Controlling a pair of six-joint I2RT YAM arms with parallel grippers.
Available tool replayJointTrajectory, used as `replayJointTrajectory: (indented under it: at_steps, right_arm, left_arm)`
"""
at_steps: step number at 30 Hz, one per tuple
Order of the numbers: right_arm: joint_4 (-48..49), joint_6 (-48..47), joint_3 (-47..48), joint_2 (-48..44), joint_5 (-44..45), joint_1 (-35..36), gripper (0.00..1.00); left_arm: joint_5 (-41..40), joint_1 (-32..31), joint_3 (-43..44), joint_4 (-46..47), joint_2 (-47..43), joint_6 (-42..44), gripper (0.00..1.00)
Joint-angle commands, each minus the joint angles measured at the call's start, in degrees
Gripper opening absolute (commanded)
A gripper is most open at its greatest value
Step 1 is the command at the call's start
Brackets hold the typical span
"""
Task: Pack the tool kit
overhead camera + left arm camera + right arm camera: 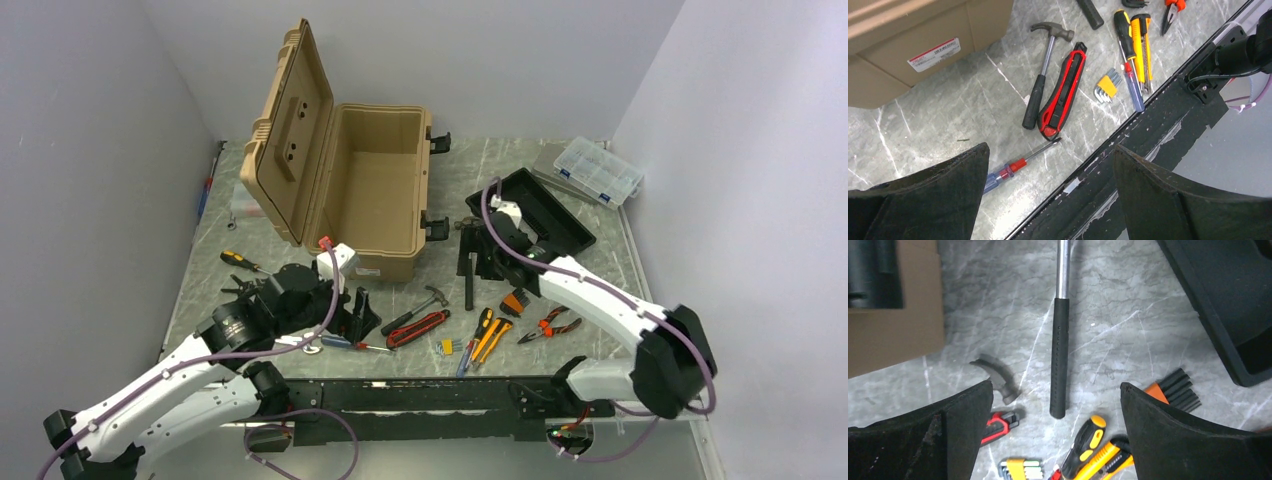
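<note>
The tan toolbox stands open at the back, lid raised to the left; its labelled wall shows in the left wrist view. The black insert tray lies on the table to its right and shows in the right wrist view. My left gripper is open and empty above a blue-and-red screwdriver, in the left wrist view. My right gripper is open and empty over a black-handled hammer, in the right wrist view.
Loose tools lie along the front: hammer, red cutter, hex keys, yellow screwdriver and cutter, orange pliers, orange bit set. A yellow-black screwdriver lies left. A clear organiser case sits back right.
</note>
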Motion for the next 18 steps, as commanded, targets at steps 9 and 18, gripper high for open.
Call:
replayJointTrajectory:
  at_steps: [9,18]
  right_arm:
    - [6.1,1.5,4.9,17.5,4.1,-0.1,0.76]
    - [8.0,1.4,6.8,24.5,4.6,-0.1,0.64]
  left_arm:
    - [-5.0,-0.6,7.5,-3.7,-4.6,7.1,0.95]
    - [-10.6,-0.5,6.1,-3.6,-11.3,10.3,0.96]
